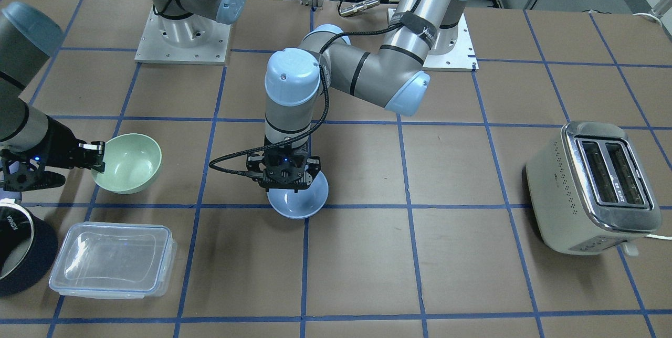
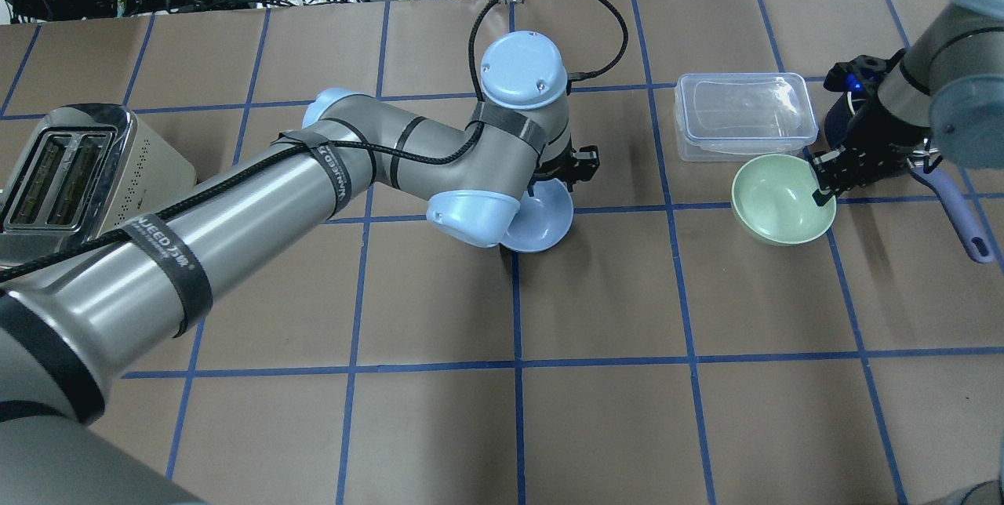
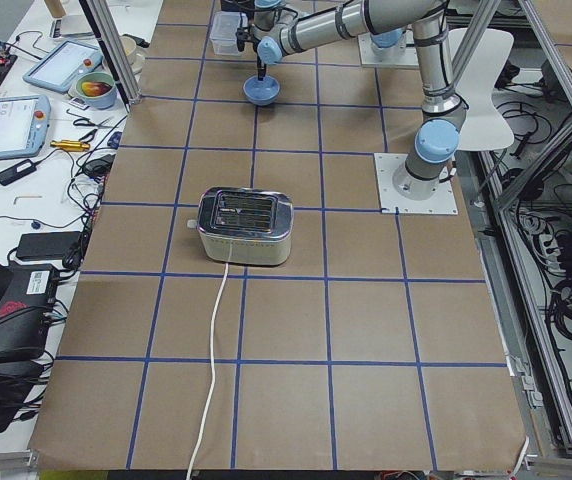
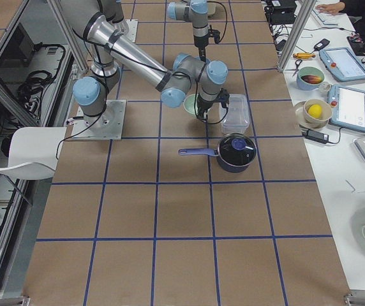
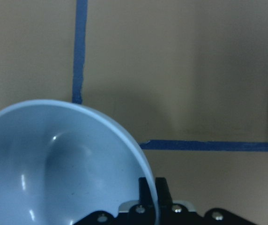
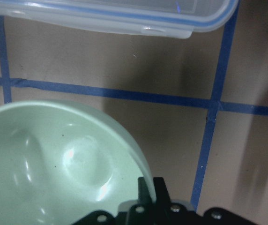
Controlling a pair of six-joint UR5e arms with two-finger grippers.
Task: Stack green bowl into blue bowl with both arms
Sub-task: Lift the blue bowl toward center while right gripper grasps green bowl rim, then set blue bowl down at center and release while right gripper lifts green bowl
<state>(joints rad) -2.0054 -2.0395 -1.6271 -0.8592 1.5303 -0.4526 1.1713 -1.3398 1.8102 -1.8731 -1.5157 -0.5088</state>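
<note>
Left end effector [image 1: 287,179] is letting go of the blue bowl [image 1: 296,206], one finger inside the rim and one outside. That bowl is mid-worktop [image 2: 596,411], right by a tape crossing. Moving right, there's the clear lidded container [image 2: 741,113], and just beside it the green bowl [image 2: 776,203], well apart from the blue one. Right end effector [image 2: 822,179] is clamped on its rim, and the bowl looks tipped. Dark saucepan [image 4: 237,153] is beyond.
</note>
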